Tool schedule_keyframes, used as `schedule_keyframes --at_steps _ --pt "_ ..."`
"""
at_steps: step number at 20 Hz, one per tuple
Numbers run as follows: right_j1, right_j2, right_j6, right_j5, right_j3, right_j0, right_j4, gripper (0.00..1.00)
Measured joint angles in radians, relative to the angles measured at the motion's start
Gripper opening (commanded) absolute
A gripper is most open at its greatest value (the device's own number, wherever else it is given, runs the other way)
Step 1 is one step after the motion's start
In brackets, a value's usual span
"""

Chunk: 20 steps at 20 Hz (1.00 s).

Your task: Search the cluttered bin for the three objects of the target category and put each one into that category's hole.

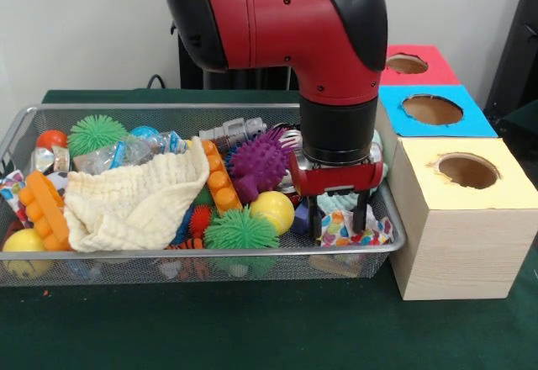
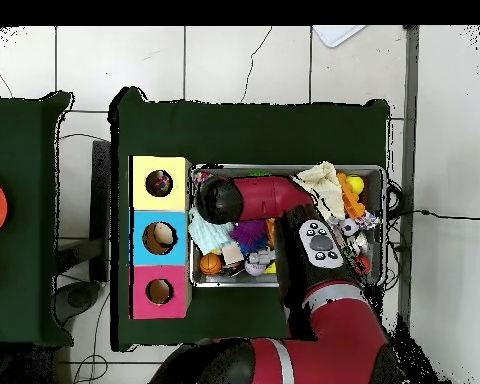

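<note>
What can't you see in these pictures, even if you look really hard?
- Overhead view: the gripper itself, hidden under the arm.
- Front view: toys buried under the cream cloth.
- Front view: inside the yellow box's hole, too dark.

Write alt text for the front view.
The red arm's tool reaches into the wire-mesh bin, open fingers around a dotted white cloth, beside the yellow-topped box's hole. Toys and a cream cloth fill the bin.
</note>
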Motion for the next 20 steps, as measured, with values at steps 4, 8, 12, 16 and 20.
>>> schedule_keyframes --at_steps 4,8,12,16,20 --pt "-0.015 0.000 0.000 0.000 0.032 0.009 0.000 1.00" --pt "-0.033 0.000 0.000 0.000 0.061 0.017 0.000 1.00" --pt "-0.058 0.000 0.000 0.000 0.098 0.023 0.000 1.00" --pt "-0.070 0.000 0.000 0.000 0.119 0.025 0.000 0.00" --pt "-0.071 0.000 0.000 0.000 0.121 0.025 0.000 0.00"
